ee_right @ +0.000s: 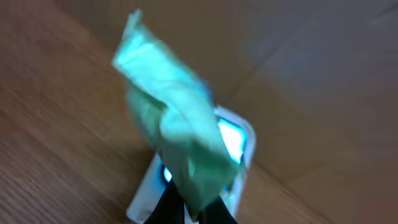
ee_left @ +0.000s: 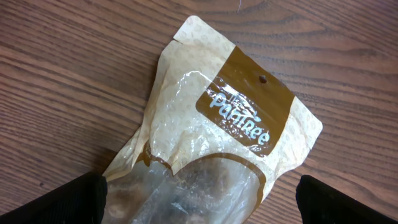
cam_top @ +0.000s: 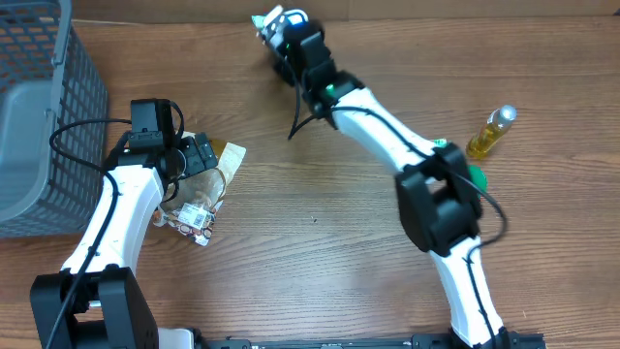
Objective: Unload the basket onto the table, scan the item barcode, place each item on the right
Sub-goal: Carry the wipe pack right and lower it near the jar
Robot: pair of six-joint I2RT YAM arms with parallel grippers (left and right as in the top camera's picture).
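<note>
I'm pinching the green packet (ee_right: 174,124) tight in the right gripper (ee_right: 194,210), holding it just over the lit scanner (ee_right: 244,140). Scan looks underway, but I can't tell if the barcode is facing it. Left gripper (cam_top: 201,155) is hanging wide open and empty above the Pantree pouch (ee_left: 239,115), which I'm judging not yet scanned.

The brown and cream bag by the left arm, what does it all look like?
The bag is crinkly, shiny plastic, cream with a brown band, white lettering and a small hang hole. A clear window shows something brownish inside. It lies flat on the wooden table, with the open left gripper straddling its lower end; contact cannot be told.
</note>
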